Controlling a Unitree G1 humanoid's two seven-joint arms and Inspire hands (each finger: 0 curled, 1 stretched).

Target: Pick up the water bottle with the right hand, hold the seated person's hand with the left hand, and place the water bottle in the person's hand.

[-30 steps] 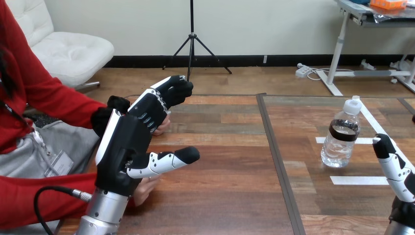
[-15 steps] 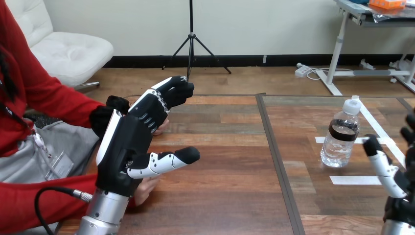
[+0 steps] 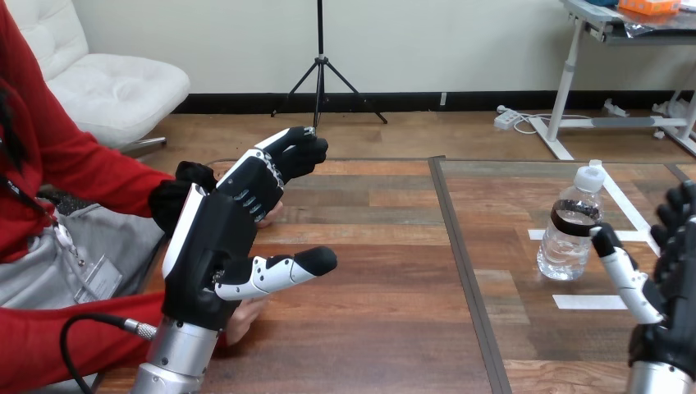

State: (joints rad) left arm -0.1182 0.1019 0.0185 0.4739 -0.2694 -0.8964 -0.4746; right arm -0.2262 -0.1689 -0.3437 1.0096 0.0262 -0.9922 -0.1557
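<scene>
Meanwhile, your water bottle (image 3: 572, 223) stood upright on the right part of the table (image 3: 377, 271) among white tape strips (image 3: 587, 302). It was clear and capped, with water inside. Since half a second before, your right hand (image 3: 669, 271) had moved in from the edge. Its fingers were spread and its thumb sat just beside the bottle; you could not tell whether it touched. Your left hand (image 3: 222, 238) stayed raised at the left with loose fingers and thumb out, gripping nothing. The person's hand (image 3: 276, 212) was partly hidden behind it.

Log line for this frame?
right hand: open, beside bottle | bottle: upright on table | left hand: in front of person's hand, grip unclear
</scene>
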